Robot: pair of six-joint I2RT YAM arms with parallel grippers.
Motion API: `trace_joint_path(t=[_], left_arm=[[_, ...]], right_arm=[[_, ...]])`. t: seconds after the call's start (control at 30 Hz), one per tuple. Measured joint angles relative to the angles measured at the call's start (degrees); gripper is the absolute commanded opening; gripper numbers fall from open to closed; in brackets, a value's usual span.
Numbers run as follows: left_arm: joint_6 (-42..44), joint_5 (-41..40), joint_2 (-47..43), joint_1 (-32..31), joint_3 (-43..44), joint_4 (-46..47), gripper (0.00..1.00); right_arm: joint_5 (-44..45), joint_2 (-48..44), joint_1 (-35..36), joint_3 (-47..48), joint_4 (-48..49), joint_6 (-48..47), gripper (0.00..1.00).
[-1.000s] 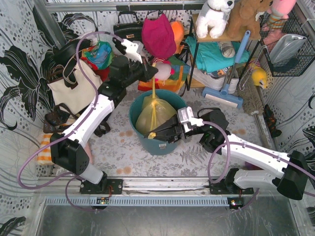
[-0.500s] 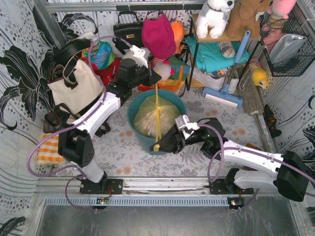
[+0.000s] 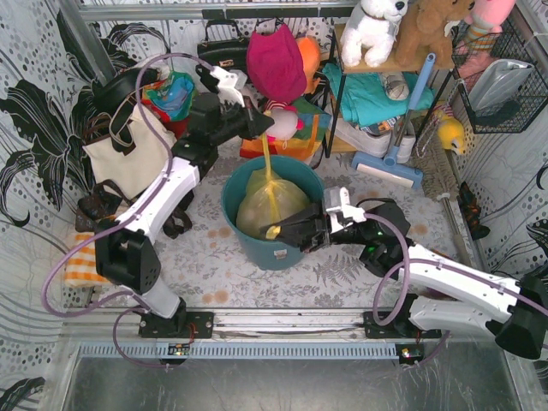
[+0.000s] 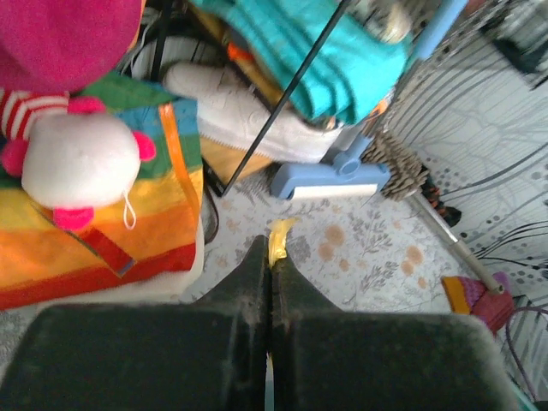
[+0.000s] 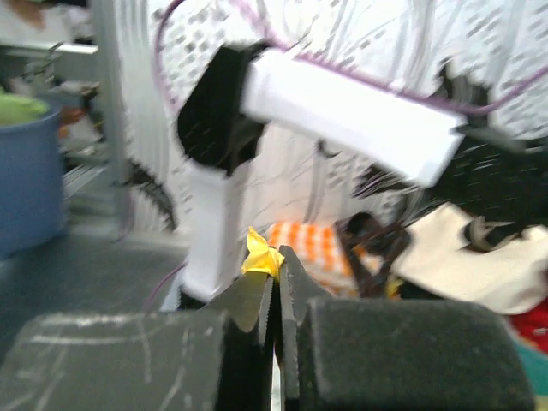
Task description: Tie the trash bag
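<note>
The translucent yellow-green trash bag (image 3: 261, 204) sits in the round teal bin (image 3: 282, 250) at mid floor. Two twisted yellow strips of its top are drawn out. My left gripper (image 3: 257, 128) is shut on the far strip behind the bin; its yellow tip (image 4: 281, 233) pokes past the closed fingers. My right gripper (image 3: 276, 231) is shut on the near strip over the bin's front rim; a crumpled yellow tip (image 5: 259, 253) shows at its fingertips. The bag's contents are too dim to make out.
A cream tote bag (image 3: 128, 150) with black straps stands left. A rainbow bag with a white plush (image 3: 282, 128) lies behind the bin. A metal shelf with teal cloth (image 3: 377, 94) and a blue floor brush (image 3: 390, 167) stand back right. An orange checked cloth (image 3: 81, 261) lies left.
My left gripper has barely moved with its strip. My right gripper has barely moved, still gripping its strip; the bag now leans left.
</note>
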Motion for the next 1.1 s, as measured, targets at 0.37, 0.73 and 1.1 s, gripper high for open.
trace_joint_path(t=[0.37, 0.73, 1.1], left_arm=[[-9.09, 12.79, -15.69, 0.31, -8.70, 20.81, 0.00], [-14.36, 16.65, -19.67, -2.60, -9.92, 29.44, 0.03], [-12.98, 15.41, -20.31, -2.78, -12.35, 27.96, 0.57]], right_arm=[[30.60, 6.78, 1.16, 14.56, 0.96, -17.62, 0.00], [40.46, 15.82, 1.16, 22.58, 4.85, -25.14, 0.04], [44.50, 10.80, 1.18, 18.60, 0.79, -21.38, 0.61]])
